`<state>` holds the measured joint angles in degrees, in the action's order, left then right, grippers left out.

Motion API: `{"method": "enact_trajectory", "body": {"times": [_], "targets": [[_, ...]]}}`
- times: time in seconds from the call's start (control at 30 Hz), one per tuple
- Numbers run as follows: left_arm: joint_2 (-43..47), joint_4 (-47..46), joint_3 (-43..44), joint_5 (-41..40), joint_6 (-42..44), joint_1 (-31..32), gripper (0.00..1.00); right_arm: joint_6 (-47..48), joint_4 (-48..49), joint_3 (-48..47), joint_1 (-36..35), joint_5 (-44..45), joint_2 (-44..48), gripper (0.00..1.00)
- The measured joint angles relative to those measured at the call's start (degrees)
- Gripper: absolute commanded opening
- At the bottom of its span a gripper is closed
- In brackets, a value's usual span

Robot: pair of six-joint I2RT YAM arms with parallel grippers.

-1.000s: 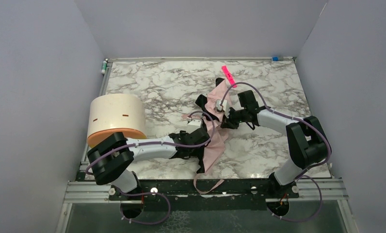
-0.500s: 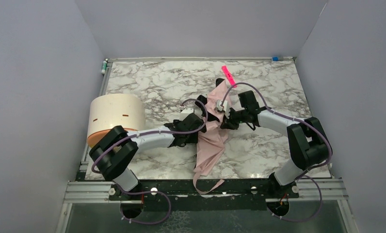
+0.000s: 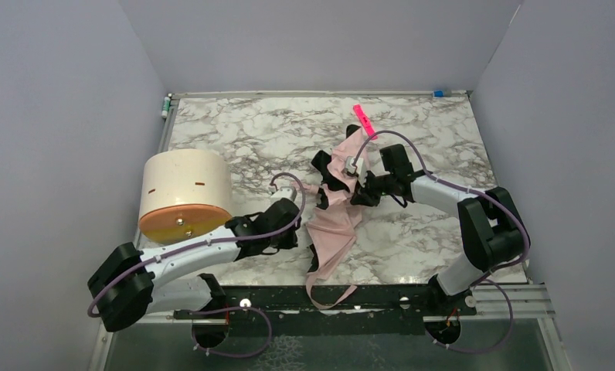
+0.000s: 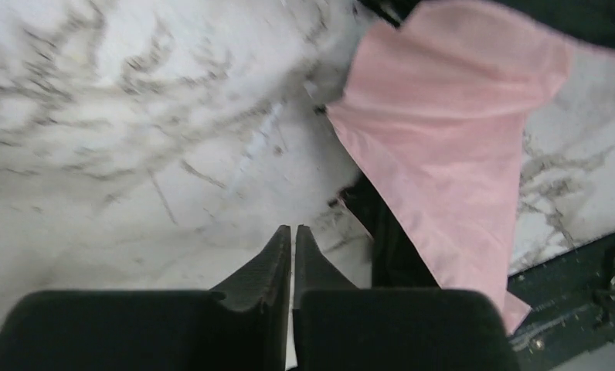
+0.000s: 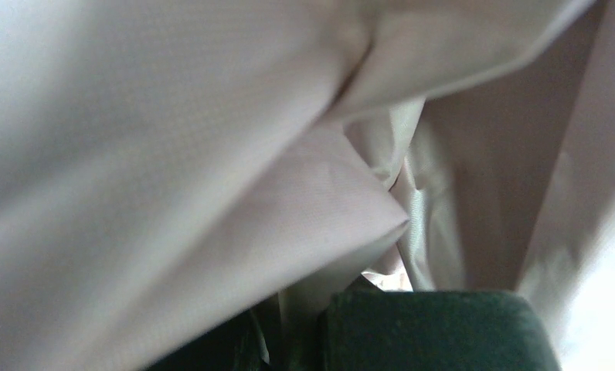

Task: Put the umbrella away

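The umbrella (image 3: 331, 228) lies crumpled in the middle of the marble table, pale pink fabric with black lining showing. Its pink strap (image 3: 331, 297) hangs over the near edge. My right gripper (image 3: 356, 188) is at the umbrella's upper part, shut on the fabric. In the right wrist view pink folds (image 5: 212, 154) fill the picture and run down between the fingers (image 5: 443, 332). My left gripper (image 3: 290, 234) sits just left of the fabric, apart from it. In the left wrist view its jaws (image 4: 292, 229) are shut with nothing between them, and the pink cloth (image 4: 443, 154) lies to their right.
A cream cylinder (image 3: 185, 193) with an orange end lies on its side at the left edge, close to my left arm. A bright pink strip (image 3: 364, 120) lies behind the umbrella. Grey walls enclose the table on three sides, and a black rail (image 3: 382, 297) runs along the near edge.
My left arm has pulled back from the umbrella, leftward and upward, and its gripper has gone from open to shut on nothing. The right arm has stayed put.
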<state>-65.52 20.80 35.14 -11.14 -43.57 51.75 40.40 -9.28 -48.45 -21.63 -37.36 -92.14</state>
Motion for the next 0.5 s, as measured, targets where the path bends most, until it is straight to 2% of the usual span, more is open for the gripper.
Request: {"method": "enact_trajectory", "body": {"times": [0.2, 0.5], "targets": [[-5.7, -1.5, -1.6, 1.6, -3.9, 7.5, 0.00, -0.6, 0.3, 0.3, 0.0, 0.0, 0.8, 0.06], [-16.1, -9.5, 1.7, 1.7, -5.5, 8.7, 0.00, -0.6, 0.7, 1.1, 0.0, -0.2, 1.5, 0.06]]}}
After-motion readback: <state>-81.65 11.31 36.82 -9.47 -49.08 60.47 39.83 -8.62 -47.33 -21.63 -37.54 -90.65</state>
